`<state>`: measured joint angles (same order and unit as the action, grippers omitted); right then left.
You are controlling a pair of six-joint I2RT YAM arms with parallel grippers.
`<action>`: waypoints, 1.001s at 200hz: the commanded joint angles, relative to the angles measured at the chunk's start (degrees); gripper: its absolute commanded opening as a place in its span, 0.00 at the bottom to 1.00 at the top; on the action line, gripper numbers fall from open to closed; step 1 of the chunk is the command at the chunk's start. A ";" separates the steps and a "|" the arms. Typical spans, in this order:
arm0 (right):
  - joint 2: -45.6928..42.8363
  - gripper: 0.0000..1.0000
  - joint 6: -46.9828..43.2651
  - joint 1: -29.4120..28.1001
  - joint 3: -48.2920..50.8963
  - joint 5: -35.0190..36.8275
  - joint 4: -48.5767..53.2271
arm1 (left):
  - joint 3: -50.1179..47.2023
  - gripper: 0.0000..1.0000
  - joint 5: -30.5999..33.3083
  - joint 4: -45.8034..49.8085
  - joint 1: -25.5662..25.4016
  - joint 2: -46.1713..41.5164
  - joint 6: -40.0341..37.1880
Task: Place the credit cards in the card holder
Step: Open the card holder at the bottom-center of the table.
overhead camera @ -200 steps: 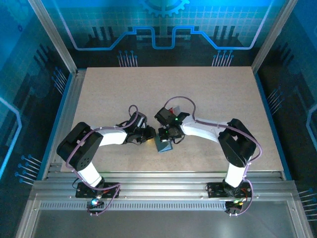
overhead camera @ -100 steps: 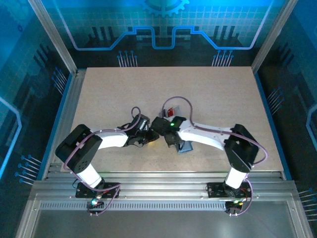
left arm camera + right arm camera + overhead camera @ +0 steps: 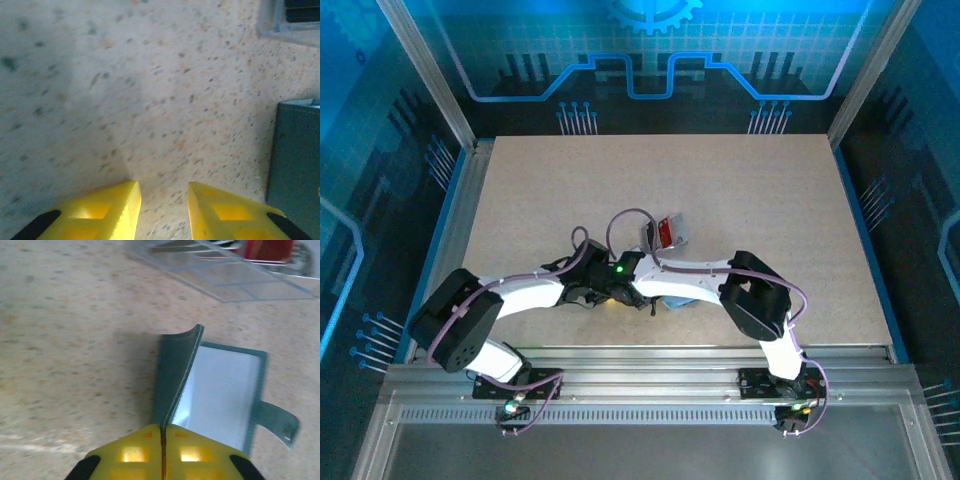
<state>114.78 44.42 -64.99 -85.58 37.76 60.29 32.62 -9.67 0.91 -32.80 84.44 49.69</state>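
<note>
right gripper (image 3: 162,432) pinching card holder (image 3: 220,385) flap | left gripper (image 3: 162,192) parted, empty | credit cards (image 3: 267,247) at 1 o'clock, just beyond it

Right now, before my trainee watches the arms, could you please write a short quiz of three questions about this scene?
1. True or false: the left gripper is shut on the card holder.
2. What does the right gripper pinch? A) the card holder's raised flap B) its tab clasp C) a silver card
3. Fill in: the red cards lie ___ the card holder (inside/outside).
Key: 1 false, its jaws stand open and empty; 2 A; 3 outside.
</note>
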 commanded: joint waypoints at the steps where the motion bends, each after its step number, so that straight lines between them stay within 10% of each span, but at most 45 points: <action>1: -0.44 0.17 -3.61 -0.03 0.66 -8.40 -6.97 | -2.55 0.34 0.80 8.12 1.23 -1.89 0.96; 103: -13.65 0.52 -10.95 9.58 15.43 -34.76 -25.21 | -0.19 0.40 -2.24 12.32 3.88 -5.43 -2.53; 200: -16.42 0.49 -11.03 16.70 23.86 -43.75 -33.50 | 6.38 0.43 -4.19 18.25 3.84 -8.63 -4.87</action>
<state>98.72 33.78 -49.30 -63.44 -0.67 30.70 36.91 -11.88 15.68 -29.34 77.47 46.39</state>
